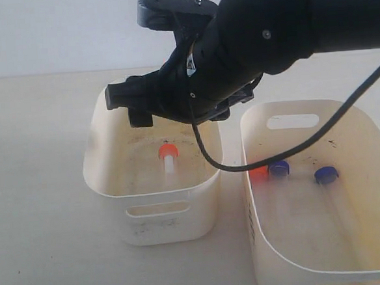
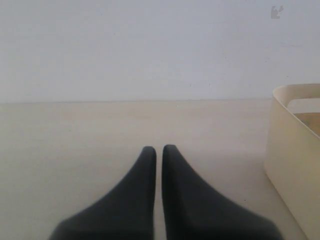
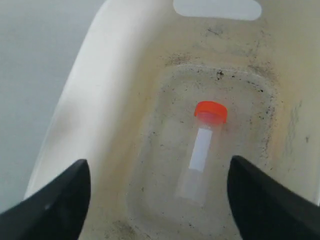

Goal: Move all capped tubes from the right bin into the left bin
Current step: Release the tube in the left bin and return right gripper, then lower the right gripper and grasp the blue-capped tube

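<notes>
Right gripper (image 3: 157, 167) hangs over the left bin (image 1: 169, 217), fingers spread wide and empty, one orange-capped tube (image 1: 169, 158) lying on its speckled floor, other orange-capped tube (image 1: 259, 173), blue-capped tube (image 1: 278, 169) and second blue-capped tube (image 1: 325, 175) in the right bin (image 1: 276, 254), left gripper (image 2: 159, 148) fingers pressed together over the table (image 2: 75, 135).

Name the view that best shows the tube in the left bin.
Right wrist view: the tube lies centred, orange cap and label clear. Exterior shows it small, below the arm; left wrist view misses it.
</notes>
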